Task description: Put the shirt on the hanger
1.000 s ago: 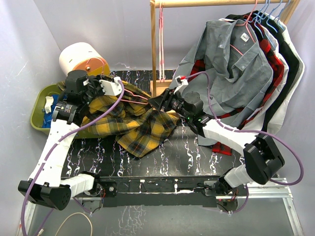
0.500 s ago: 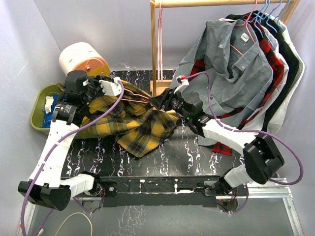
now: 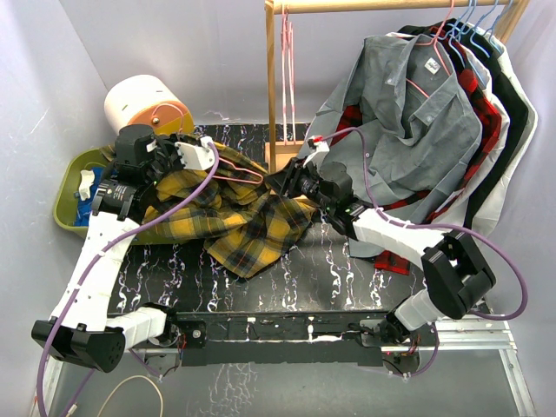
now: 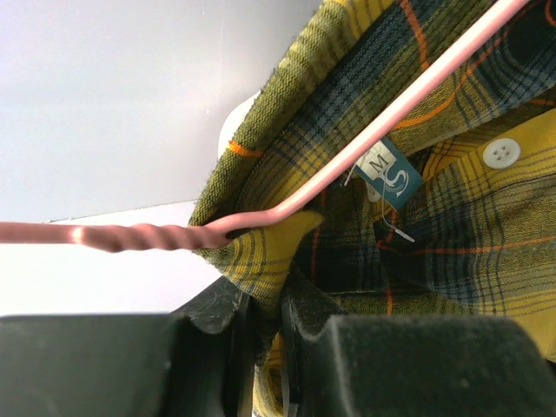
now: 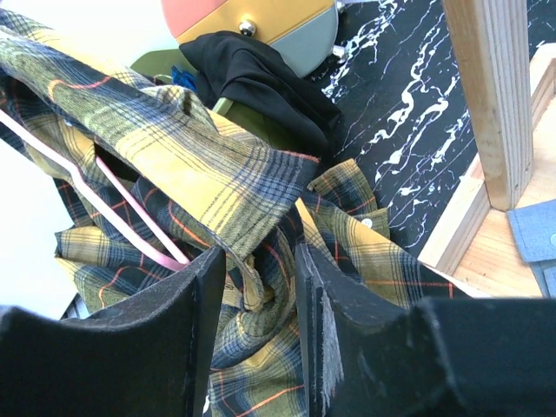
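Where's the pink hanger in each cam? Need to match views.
Top external: pink hanger left of centre, lying on the yellow plaid shirt.
Left wrist: pink hanger runs diagonally from the left edge to the top right.
Right wrist: pink hanger at left, inside the shirt.
Shared landmark: the yellow plaid shirt.

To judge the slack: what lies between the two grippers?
In the top view, the shirt and the pink hanger stretch between the left gripper and right gripper.
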Available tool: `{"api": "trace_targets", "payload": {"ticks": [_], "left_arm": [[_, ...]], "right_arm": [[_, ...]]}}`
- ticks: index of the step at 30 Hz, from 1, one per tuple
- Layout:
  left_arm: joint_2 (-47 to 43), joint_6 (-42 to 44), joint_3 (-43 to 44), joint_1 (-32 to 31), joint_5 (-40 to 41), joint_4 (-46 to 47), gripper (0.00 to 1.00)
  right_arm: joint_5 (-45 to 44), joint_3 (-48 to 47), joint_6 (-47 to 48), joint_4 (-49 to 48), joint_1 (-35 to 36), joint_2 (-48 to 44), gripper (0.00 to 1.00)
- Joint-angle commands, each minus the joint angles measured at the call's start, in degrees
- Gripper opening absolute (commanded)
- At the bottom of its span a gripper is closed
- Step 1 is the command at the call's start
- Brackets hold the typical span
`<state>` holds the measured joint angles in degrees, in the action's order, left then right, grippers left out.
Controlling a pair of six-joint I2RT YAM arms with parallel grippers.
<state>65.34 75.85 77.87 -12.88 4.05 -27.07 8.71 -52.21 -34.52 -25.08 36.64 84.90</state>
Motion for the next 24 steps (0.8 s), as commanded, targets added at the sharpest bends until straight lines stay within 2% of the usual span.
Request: {"api": "trace_targets", "payload": {"ticks": [1, 6, 10, 15, 19, 22, 24], "left_arm": [[-1.81, 0.82, 0.71, 0.15, 1.74, 1.41, 0.00], [-1.49, 0.81, 0.71, 0.15, 1.74, 1.47, 0.00], [-1.12, 0.84, 0.62, 0.18, 2.44, 2.15, 0.00], [-0.68, 1.47, -0.24, 0.22, 6.46, 7.97, 0.00], [-1.69, 8.23, -6.45, 0.18, 12.02, 22.44, 0.00], [-2.50, 13.94, -11.46, 0.16, 13.16, 33.16, 0.00], [-2.79, 16.01, -13.63, 0.21, 12.87, 36.94, 0.00]], "right_arm": [[-0.08, -4.04, 1.30, -2.70, 0.07, 0.70, 0.39], [1.19, -5.66, 1.21, -2.72, 0.05, 1.78, 0.34], [2.11, -6.99, 0.55, -2.13, 0.09, 2.32, 0.09], [-1.70, -7.62, -2.27, 5.82, 0.03, 0.19, 0.08], [-3.74, -6.91, -6.60, 12.25, 0.09, -4.70, 0.08], [-3.69, -7.80, -9.23, 16.55, 0.01, -8.04, 0.08], [-4.52, -8.31, -10.33, 18.68, 0.09, -10.35, 0.08]]}}
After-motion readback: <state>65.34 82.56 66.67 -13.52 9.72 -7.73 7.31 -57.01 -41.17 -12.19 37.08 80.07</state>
